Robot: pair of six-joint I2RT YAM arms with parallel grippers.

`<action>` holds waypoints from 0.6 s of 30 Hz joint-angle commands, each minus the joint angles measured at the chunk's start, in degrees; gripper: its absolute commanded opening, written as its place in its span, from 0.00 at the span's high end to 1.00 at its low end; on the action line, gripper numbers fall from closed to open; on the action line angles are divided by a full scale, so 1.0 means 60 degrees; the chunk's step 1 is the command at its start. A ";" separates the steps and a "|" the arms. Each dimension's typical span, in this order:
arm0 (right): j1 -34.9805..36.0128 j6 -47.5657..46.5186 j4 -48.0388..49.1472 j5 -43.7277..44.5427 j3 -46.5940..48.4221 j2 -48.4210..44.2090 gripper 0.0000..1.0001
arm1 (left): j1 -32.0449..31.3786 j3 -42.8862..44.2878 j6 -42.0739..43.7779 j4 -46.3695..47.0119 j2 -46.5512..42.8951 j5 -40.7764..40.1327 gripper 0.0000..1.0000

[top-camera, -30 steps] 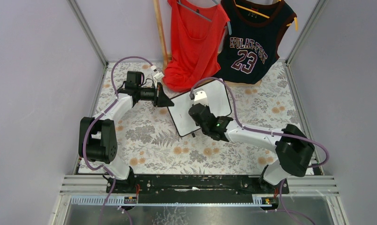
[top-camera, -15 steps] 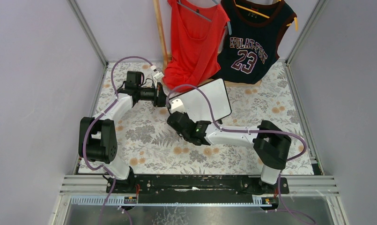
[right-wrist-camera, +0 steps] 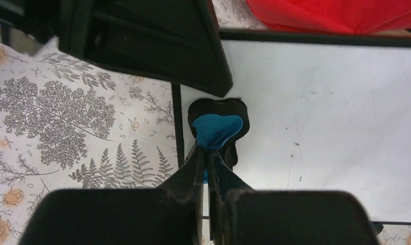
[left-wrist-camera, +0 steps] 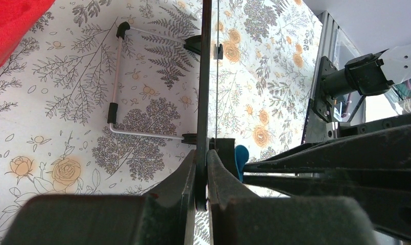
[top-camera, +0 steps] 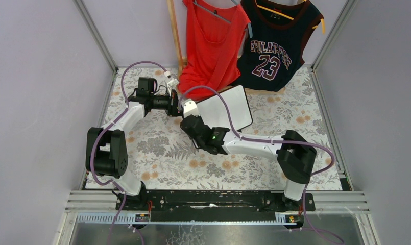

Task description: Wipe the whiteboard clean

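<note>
The right jaws are pinched almost shut on a small blue eraser (right-wrist-camera: 217,130), whose dark felt face sits against the whiteboard (right-wrist-camera: 320,112) right at its 9 o'clock edge in the right wrist view, just inside the black frame. The left jaws are clamped narrowly on the board's thin frame, which the left wrist view shows edge-on (left-wrist-camera: 205,76), so the board appears to be propped up at a tilt, not lying flat. Its wire stand (left-wrist-camera: 114,92) juts out behind it toward 9 o'clock over the flowered tabletop (left-wrist-camera: 65,127). From above, the whiteboard (top-camera: 226,108) sits just off the centre of the tabletop (top-camera: 157,148) toward 12 o'clock. Both sets of jaws meet at its 9 o'clock side, and a red top (top-camera: 213,46) and a dark jersey (top-camera: 274,46) hang beyond it at 12 o'clock. The white surface carries only faint grey scuffs and specks; no red writing shows on the part in view. I judge this to be the end of a wiping pass, with the job nearly or fully done. The next move would call for either a return sweep toward 3 o'clock, with the felt kept flat and the pressure light, because the board is held by one edge only, or a clean lift of the eraser off the surface.
</note>
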 commanded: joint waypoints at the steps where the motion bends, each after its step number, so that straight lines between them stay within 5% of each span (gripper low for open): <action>1: -0.0252 0.0574 0.0242 0.0238 -0.1078 -0.0306 1.00 | -0.0143 -0.0131 0.0521 -0.0478 -0.0057 -0.0293 1.00; 9: -0.0252 0.1335 0.0398 0.0472 -0.2833 -0.1086 1.00 | -0.0143 -0.0099 0.0625 -0.0613 -0.0056 -0.0274 1.00; 18: -0.0341 0.0452 0.0265 0.0575 -0.1567 -0.0794 1.00 | -0.0142 -0.0097 0.0675 -0.0696 -0.0066 -0.0307 1.00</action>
